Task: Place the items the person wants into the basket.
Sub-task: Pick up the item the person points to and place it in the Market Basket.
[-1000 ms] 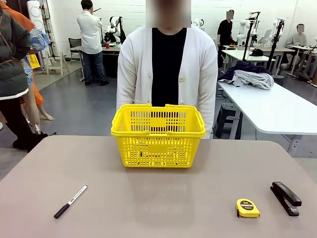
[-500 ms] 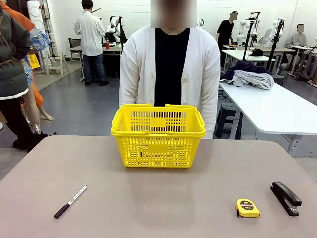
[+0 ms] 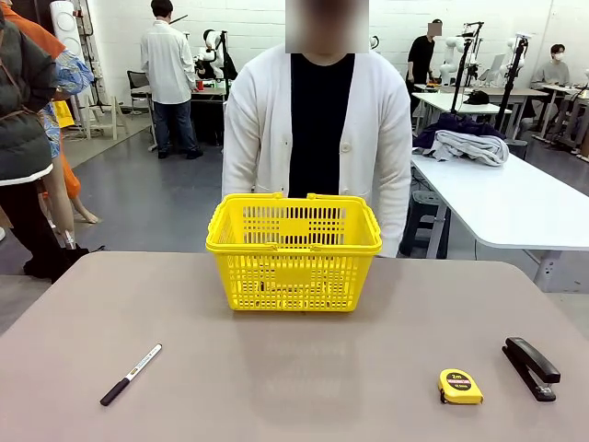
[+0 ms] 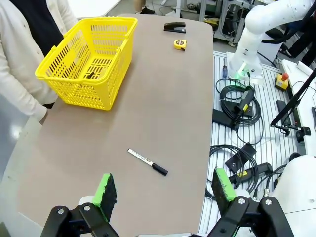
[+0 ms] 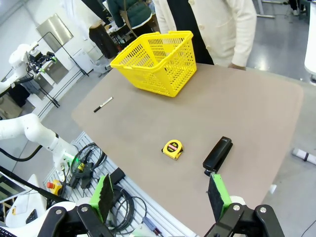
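The yellow basket [image 3: 294, 276] stands at the table's far middle, right in front of the person [image 3: 317, 129] in a white cardigan, whose hands hang below the table edge. A small dark thing lies on the basket [image 4: 109, 79] floor; what it is I cannot tell. The black stapler [image 3: 531, 367] lies at the near right, also in the wrist views as stapler [image 4: 175, 26] and stapler [image 5: 217, 153]. My left gripper [image 4: 164, 187] hangs open, high over the table's left end. My right gripper [image 5: 161, 193] hangs open, high off the right end, far from the basket [image 5: 163, 79].
A white-barrelled marker [image 3: 131, 374] with a black cap lies near left; marker [image 4: 147, 162] is below the left gripper. A yellow tape measure [image 3: 460, 386] sits left of the stapler. Cables [image 4: 237, 98] cover the metal platform beside the table. Other people and tables stand behind.
The person has shifted slightly to the right behind the basket. Nothing on the table has moved, and both grippers stay open.
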Tool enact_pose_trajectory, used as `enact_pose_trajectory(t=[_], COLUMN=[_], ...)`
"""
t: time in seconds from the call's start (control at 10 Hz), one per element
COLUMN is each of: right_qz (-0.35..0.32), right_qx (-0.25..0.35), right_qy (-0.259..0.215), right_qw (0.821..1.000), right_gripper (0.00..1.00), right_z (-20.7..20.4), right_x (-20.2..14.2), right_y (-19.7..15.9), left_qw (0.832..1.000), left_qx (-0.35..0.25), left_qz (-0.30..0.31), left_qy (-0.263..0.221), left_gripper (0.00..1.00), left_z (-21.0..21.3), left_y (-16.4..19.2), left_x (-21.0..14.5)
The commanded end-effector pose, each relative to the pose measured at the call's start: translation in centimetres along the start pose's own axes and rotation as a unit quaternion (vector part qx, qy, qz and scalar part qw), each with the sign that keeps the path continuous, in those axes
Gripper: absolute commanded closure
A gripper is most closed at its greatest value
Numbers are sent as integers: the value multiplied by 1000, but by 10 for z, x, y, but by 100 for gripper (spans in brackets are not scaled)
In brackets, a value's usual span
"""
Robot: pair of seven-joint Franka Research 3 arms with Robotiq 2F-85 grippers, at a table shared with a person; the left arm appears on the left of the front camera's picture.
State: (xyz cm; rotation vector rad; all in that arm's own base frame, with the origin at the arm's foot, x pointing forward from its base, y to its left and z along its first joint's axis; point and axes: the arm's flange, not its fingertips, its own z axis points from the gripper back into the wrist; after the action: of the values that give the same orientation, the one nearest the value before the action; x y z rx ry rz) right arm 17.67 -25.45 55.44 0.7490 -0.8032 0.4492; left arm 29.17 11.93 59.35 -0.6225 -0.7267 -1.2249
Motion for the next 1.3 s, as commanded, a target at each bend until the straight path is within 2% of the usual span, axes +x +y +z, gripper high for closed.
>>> enact_pose_trajectory(t=[0.0, 0.9, 1.0, 1.1, 1.2], right_qz=[6, 0, 9, 5, -1], right_qx=[5, 0, -45, -150, -186], right_qy=[-10, 0, 55, 148, 205], right_qw=[1000, 1000, 997, 978, 961], right_gripper=[0, 0, 0, 0, 0], right_z=[0, 0, -13, -33, -56], right_x=[1, 0, 16, 33, 48], right_y=[-1, 0, 20, 34, 46], left_qw=[1000, 1000, 1000, 1000, 1000], left_qx=[-2, -2, -2, -2, -2], left_qz=[-12, -12, -12, -12, -12], left_qy=[-8, -8, -8, -8, -8], left_gripper=[0, 0, 0, 0, 0], left_z=[4, 4, 4, 4, 4], left_y=[1, 1, 1, 1, 1], left_x=[0, 0, 0, 0, 0])
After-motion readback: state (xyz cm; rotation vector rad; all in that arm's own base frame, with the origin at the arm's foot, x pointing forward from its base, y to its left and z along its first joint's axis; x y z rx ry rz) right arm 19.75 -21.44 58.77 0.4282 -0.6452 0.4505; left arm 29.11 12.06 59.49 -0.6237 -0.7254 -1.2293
